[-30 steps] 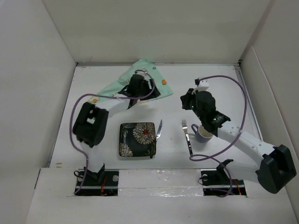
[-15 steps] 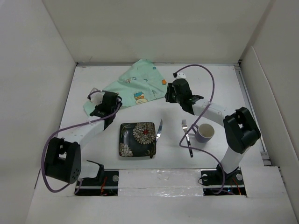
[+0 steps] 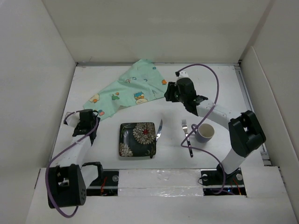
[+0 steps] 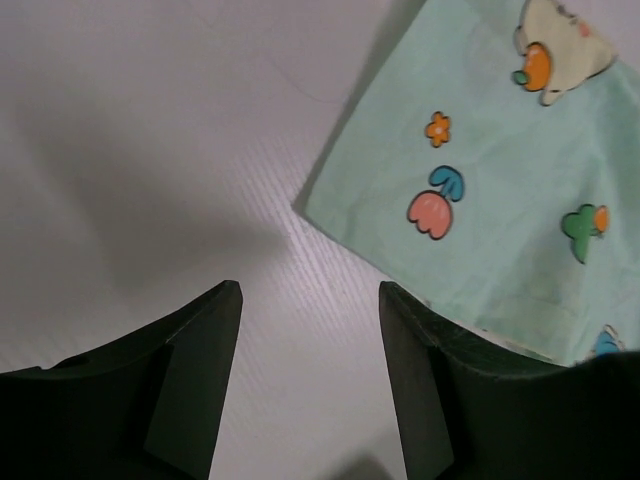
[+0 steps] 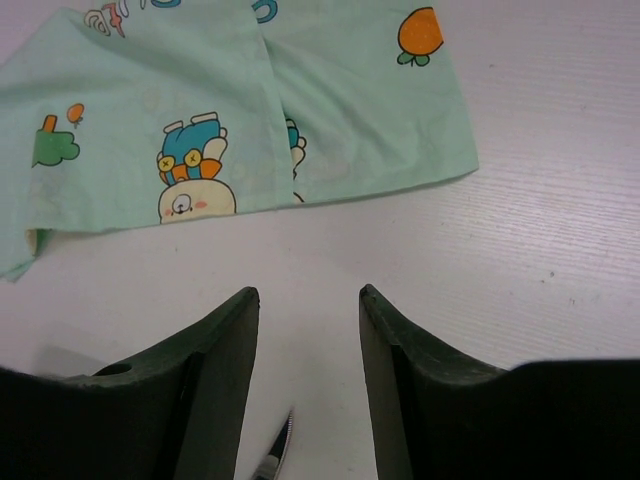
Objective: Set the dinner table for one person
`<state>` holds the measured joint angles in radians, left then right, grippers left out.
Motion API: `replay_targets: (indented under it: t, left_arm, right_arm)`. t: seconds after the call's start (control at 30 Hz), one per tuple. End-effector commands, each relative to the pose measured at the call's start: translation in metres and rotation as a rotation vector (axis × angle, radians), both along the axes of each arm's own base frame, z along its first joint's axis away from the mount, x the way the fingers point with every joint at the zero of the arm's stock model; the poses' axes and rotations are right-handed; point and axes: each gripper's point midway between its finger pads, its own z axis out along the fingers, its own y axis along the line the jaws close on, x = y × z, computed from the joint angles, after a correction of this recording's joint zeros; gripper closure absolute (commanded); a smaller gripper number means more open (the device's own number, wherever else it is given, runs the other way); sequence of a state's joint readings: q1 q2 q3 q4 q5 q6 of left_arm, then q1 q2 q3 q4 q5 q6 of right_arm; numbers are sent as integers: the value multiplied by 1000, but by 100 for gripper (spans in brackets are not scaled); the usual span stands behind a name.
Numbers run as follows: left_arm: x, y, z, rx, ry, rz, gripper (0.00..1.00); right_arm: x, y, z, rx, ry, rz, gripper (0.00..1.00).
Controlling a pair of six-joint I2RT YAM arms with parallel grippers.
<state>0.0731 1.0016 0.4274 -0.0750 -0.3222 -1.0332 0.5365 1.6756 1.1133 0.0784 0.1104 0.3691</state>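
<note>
The dinner table [image 3: 93, 77] is a wide white tabletop. A mint-green cartoon-print mat [image 3: 131, 88] lies spread at the back centre. In front of it stand a dark floral square plate [image 3: 137, 139], a knife [image 3: 159, 129], a fork [image 3: 187, 136] and a purple mug [image 3: 204, 133]. My left gripper [image 3: 85, 115] hovers open just short of the mat's [image 4: 500, 190] left corner, with only bare table [image 4: 150, 120] between its fingers. By the mat's [image 5: 250, 110] right corner my right gripper [image 3: 167, 95] is open and empty. The knife's tip [image 5: 280, 450] shows below its fingers.
White walls [image 3: 37, 70] enclose the table on the left, back and right. A raised white ledge [image 3: 159, 179] runs along the near edge over the arm bases. The right arm's purple cable [image 3: 212, 79] loops above the mug and fork.
The left arm drew back from the mat to the near left, leaving it spread flat. The right arm moved a little closer to the mat's right corner, and its jaws have opened.
</note>
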Motion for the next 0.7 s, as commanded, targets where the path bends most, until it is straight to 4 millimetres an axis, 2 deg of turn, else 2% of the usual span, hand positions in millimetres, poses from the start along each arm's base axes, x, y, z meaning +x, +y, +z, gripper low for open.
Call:
replay_targets:
  t: [0.0,0.03,0.1,0.13,0.2,0.33,0.43,0.57,0.6,0.67]
  left_arm:
    - [3,6,-9,14,70,31,46]
    - [3,6,-20,14,118,33,46]
    - [10,9,-21,21,139,40,49]
    - [8,9,-31,21,180,41,50]
    - [15,11,-30,28,190,43,53]
    - [18,11,-38,25,221,45,59]
    - [22,12,-40,27,209,46,61]
    - [23,15,-47,40,230,57,69]
    - [25,14,-47,36,229,50,78]
    - [30,14,-48,38,232,43,86]
  right_arm:
    - [4,1,37,62,-98,27,50]
    - [4,-4,36,61,-95,24,50]
    - [3,-9,44,73,-109,20,50]
    - [2,-15,43,75,-110,12,50]
    - [0,-19,50,88,-123,12,50]
    - [-2,-23,56,108,-139,15,50]
    - [-5,-22,56,113,-136,21,50]
    - [-5,-21,53,116,-131,25,51]
    - [-5,-21,52,115,-128,25,51]
    - [-4,-20,49,114,-123,24,51]
